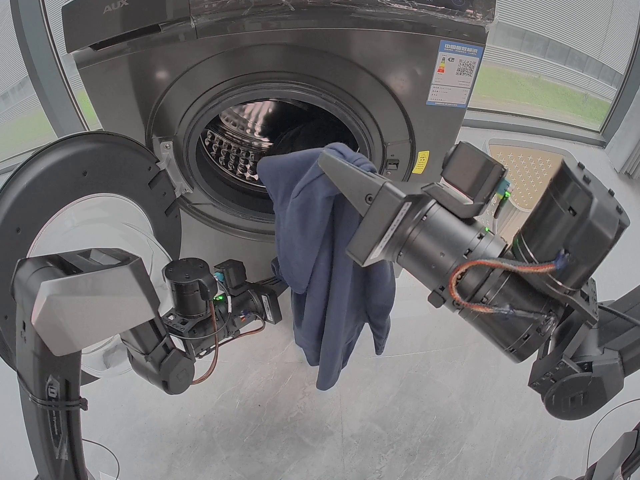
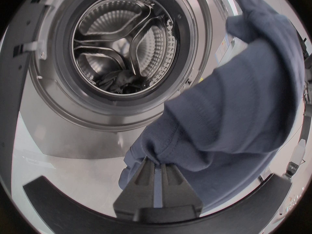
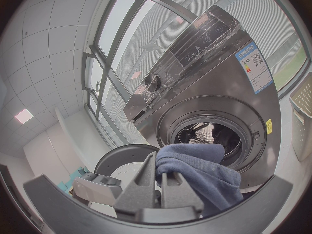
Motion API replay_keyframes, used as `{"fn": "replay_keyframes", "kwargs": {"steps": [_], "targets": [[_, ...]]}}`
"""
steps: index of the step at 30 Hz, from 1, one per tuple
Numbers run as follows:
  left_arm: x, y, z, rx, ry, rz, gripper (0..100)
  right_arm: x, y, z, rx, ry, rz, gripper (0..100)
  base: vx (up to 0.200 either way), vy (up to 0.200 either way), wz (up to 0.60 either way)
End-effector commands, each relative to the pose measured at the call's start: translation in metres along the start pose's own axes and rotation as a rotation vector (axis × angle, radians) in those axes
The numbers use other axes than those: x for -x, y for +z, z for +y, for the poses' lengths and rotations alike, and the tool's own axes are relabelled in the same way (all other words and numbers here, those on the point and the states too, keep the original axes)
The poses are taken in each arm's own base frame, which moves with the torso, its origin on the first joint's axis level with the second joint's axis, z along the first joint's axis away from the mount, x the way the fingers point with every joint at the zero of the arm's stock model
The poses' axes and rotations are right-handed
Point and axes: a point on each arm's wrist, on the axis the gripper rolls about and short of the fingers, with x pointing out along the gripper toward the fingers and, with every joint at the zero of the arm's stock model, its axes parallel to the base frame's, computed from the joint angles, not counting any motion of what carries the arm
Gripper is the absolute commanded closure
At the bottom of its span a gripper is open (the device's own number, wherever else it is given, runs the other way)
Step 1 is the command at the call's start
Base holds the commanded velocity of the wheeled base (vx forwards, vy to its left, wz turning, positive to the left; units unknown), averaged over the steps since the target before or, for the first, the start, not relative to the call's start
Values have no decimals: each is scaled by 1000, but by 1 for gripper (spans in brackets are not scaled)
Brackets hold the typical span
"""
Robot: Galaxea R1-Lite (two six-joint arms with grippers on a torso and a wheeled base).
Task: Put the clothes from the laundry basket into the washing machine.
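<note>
Blue knitted fabric, a sweatshirt-like garment (image 1: 327, 268), hangs in the air between our two arms, in front of the washing machine's open mouth. Our left gripper (image 2: 158, 166), low down, has its jaws pressed together on the garment's lower edge. Our right gripper (image 3: 159, 171), higher up, has its jaws pinched on the top fold, so the cloth drapes down from it toward the floor. Just beyond, the round door (image 1: 80, 188) stands swung wide open on the left. Behind the garment is the grey washing machine (image 1: 280, 68), with its shiny steel drum (image 2: 123, 46) exposed. At the bottom of the drum lies a dark heap of clothes (image 2: 118, 82), so we judge that part of the load is still in. The blue garment is already out of the drum; we now hold it between our two grippers. Farther off, to the right of the machine, stands the pale laundry basket (image 1: 530, 168); we cannot tell whether anything is in it.
</note>
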Motion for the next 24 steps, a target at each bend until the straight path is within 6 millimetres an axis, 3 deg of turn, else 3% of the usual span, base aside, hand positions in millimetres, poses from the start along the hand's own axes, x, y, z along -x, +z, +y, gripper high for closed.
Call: {"fn": "replay_keyframes", "kwargs": {"steps": [1,7,11,15,20,21,24], "targets": [[49,47,-22,-19,8,-71,100,0,2,-11,26,-32,-2,100,0,0,0],[125,82,-50,-40,57,-155,100,14,6,-33,80,-101,22,100,0,0,0],[156,98,-56,-56,79,-228,100,22,-3,-38,85,-116,62,100,0,0,0],[171,109,-63,-66,83,-288,100,26,-8,-40,89,-128,89,100,0,0,0],[170,122,-66,-84,84,-339,100,33,-11,-52,117,-160,118,100,0,0,0],[169,136,-71,-94,75,-386,100,43,-20,-57,125,-146,169,100,0,0,0],[169,139,-72,-91,70,-391,100,48,-26,-59,123,-129,203,100,0,0,0]]}}
